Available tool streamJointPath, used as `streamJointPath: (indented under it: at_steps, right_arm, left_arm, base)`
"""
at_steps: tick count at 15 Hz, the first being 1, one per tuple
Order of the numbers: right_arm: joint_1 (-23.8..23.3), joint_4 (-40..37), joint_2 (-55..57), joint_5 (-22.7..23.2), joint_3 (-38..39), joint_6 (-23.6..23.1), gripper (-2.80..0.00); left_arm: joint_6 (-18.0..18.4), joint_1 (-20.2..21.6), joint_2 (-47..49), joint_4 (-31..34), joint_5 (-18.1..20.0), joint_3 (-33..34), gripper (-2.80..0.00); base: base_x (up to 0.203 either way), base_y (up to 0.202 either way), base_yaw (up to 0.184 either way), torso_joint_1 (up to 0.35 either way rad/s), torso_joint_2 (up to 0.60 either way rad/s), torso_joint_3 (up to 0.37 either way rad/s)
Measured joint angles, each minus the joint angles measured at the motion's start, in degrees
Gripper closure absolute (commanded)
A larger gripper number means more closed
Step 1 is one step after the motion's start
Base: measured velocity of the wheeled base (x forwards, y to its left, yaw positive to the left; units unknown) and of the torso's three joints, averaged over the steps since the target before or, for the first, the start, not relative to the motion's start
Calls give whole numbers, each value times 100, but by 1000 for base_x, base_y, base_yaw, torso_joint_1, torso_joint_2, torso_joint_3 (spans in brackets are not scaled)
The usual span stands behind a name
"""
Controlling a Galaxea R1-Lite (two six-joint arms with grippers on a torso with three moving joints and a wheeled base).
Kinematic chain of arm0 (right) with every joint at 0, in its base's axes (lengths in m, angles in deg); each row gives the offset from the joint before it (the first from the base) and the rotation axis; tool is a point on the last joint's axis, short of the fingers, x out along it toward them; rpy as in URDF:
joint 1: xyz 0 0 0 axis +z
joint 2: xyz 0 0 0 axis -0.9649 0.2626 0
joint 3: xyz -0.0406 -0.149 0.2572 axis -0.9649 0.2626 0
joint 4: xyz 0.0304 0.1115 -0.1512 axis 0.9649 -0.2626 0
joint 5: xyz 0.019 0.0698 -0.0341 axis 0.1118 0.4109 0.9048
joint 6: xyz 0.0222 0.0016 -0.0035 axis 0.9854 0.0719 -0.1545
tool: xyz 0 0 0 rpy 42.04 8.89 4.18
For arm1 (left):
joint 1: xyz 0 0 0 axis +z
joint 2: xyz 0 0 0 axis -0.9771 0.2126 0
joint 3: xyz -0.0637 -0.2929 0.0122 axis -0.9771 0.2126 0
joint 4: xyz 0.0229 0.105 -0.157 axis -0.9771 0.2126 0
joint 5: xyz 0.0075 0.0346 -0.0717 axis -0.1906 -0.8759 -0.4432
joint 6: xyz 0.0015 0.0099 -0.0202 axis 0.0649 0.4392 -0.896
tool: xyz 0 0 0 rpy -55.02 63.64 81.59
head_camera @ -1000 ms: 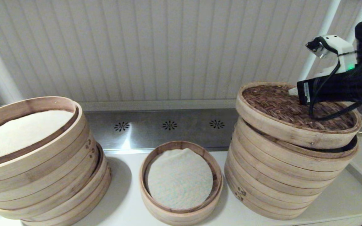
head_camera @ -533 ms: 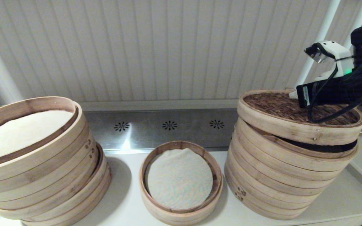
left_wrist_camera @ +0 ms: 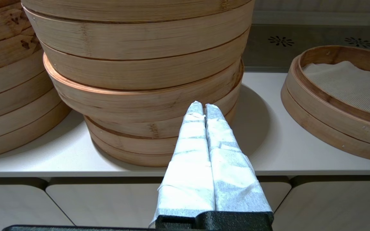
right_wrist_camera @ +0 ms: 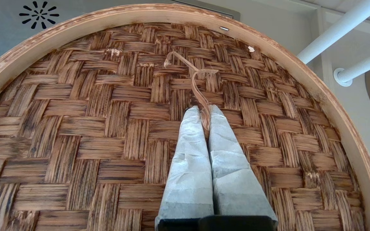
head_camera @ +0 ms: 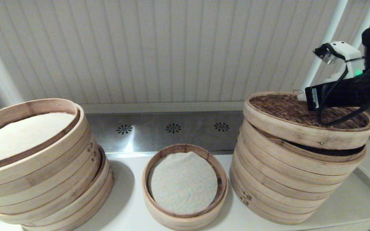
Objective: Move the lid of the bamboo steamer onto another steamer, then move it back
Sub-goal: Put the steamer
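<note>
Where right gripper (right_wrist_camera: 204, 112) pinches, herringbone-woven lid (right_wrist_camera: 108, 112)

The low steamer (head_camera: 185, 184) sits open in the middle of the desk (head_camera: 127, 211), with nothing above it. A tall stack (head_camera: 295, 179) and a leaning stack (head_camera: 40, 166) stand close on each side, leaving thin gaps.

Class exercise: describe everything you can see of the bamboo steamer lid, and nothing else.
The bamboo steamer lid is round, with a dark brown herringbone-woven top inside a pale, smooth rim band. It sits tilted on the tall steamer stack, a dark gap showing under its right side. The right gripper pinches a thin bamboo strip handle that loops up from the weave. Small frayed, pale spots mark the top.
</note>
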Motion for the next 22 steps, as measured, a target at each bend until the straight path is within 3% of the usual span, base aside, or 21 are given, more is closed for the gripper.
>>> streamJointPath:
  at_steps: [13, 22]
  right_arm:
    - [-5, 15, -108, 1, 69, -29, 0]
    - [10, -12, -380, 7, 350, -380, 0]
  left_arm:
    - [0, 0, 0, 0, 0, 0, 0]
    - [0, 0, 0, 0, 0, 0, 0]
  base:
    - [0, 0, 0, 0, 0, 0]
    - [0, 0, 0, 0, 0, 0]
